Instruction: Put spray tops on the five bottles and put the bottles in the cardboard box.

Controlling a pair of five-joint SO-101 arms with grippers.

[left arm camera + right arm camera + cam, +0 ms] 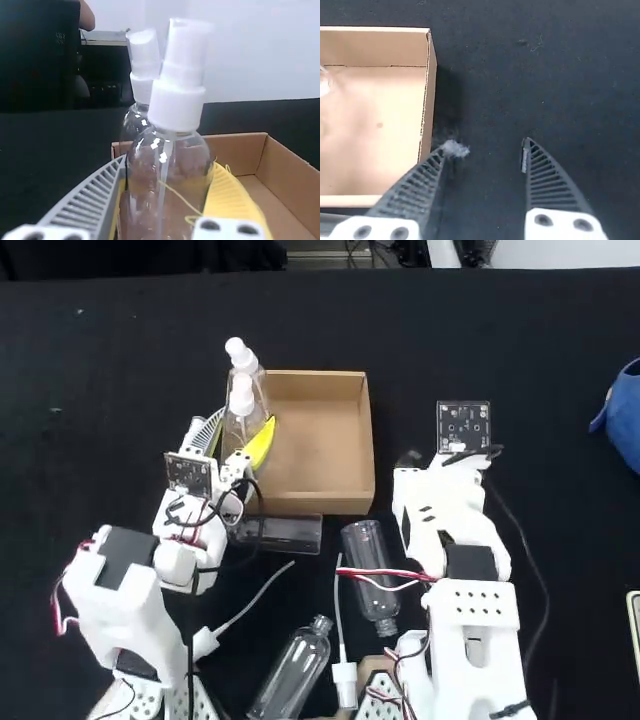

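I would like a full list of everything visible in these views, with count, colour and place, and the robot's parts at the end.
topped bottle: two, clear with white tops, upright at the box's left wall in the high view.
bare bottle: three, clear, lying in front of the box.
loose spray top: two, white, beside the lying bottles.
cardboard box: one, brown, mid-table.
blue object: one, at the right edge; kind unclear.
table: one, black.
left gripper: grey and yellow fingers, shut on a topped bottle.
right gripper: dark fingers, open, beside the box.
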